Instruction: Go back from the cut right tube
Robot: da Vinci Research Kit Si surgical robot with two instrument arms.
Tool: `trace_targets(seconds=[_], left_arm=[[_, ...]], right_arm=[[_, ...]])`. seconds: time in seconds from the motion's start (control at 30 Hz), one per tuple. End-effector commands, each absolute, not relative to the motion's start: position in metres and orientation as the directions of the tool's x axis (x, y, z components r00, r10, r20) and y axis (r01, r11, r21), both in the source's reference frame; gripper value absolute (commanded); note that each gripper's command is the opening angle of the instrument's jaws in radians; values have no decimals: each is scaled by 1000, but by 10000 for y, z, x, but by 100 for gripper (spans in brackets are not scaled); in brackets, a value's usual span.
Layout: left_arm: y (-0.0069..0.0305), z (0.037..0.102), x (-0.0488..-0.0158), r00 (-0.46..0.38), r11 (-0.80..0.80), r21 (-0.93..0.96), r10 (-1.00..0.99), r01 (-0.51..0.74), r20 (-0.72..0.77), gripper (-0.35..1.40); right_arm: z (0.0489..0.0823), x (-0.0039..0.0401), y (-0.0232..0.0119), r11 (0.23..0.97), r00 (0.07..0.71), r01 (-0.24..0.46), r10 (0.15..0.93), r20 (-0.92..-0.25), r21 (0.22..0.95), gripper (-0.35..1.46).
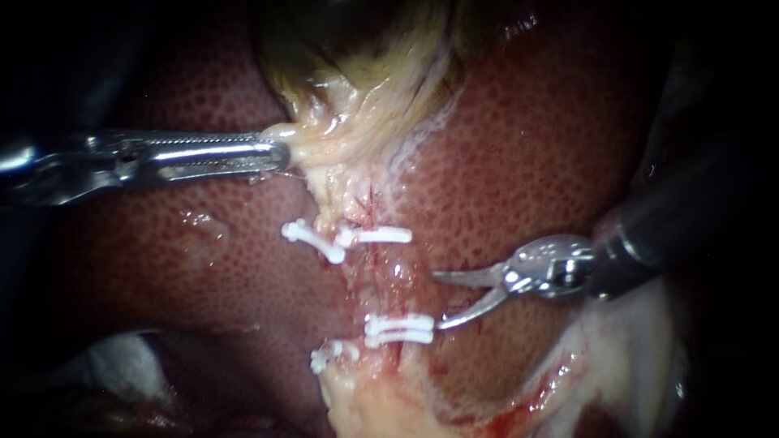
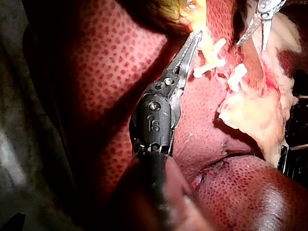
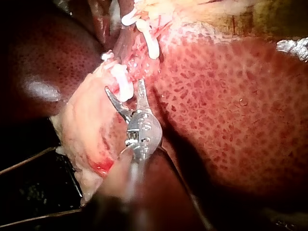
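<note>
- Mid endoscope view, on the mottled red liver (image 1: 527, 162): the right tube (image 1: 381, 276), a short, raw, reddish strip running up and down.
- Closed off above by one white upper clip (image 1: 377, 235) and below by a stacked pair of lower clips (image 1: 398, 328), all lying crosswise.
- Ragged and wet between those clips; cannot tell whether parted right through.
- Just left of the strip, a slanted clip (image 1: 312, 239) level with the upper one, and a lowest clip (image 1: 333, 355) by the pale fat at the bottom.
- From the right, the right instrument (image 1: 438, 301), its tips just beside the tube on the tube's right.
- Jaws spread in a moderate V, with nothing gripped.
- Upper tip bare over the liver next to the strip; lower tip just beside the right end of the lower clips, contact impossible to judge.
- In the right wrist view, the same parted jaws with a white clip showing between the two tips, clamped by neither.
- From the left, the left instrument (image 1: 280, 154), jaws closed on a bunch of pale tissue (image 1: 341, 138) just under the gallbladder (image 1: 357, 32).
- Grip confirmed in the left wrist view: long jaws pinched on that yellowish strand.
- Left jaws well above the upper clip, apart from the right tube.
</note>
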State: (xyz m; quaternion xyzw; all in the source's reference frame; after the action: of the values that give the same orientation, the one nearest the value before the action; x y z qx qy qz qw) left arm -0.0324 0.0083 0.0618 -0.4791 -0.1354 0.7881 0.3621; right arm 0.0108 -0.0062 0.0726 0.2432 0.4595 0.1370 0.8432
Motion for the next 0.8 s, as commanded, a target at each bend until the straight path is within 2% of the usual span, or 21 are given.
trace_targets(seconds=[0.03, 0.3, 0.4, 0.8], left_arm=[[83, 619, -324, -279, -701, -561, 701, -441, -657, -35], [84, 620, -325, -279, -701, -561, 701, -441, -657, -35], [84, 621, -325, -279, -701, -560, 701, -441, -657, -35], [78, 640, -336, -279, -704, -551, 696, -448, -662, -35]], right_arm=[[720, 102, -58, 849, 532, -12, 453, -715, 529, 143], [667, 78, -32, 882, 523, -40, 420, -742, 470, 143], [654, 77, -28, 891, 497, -28, 407, -767, 454, 143], [639, 79, -24, 897, 460, -12, 398, -794, 443, 143]])
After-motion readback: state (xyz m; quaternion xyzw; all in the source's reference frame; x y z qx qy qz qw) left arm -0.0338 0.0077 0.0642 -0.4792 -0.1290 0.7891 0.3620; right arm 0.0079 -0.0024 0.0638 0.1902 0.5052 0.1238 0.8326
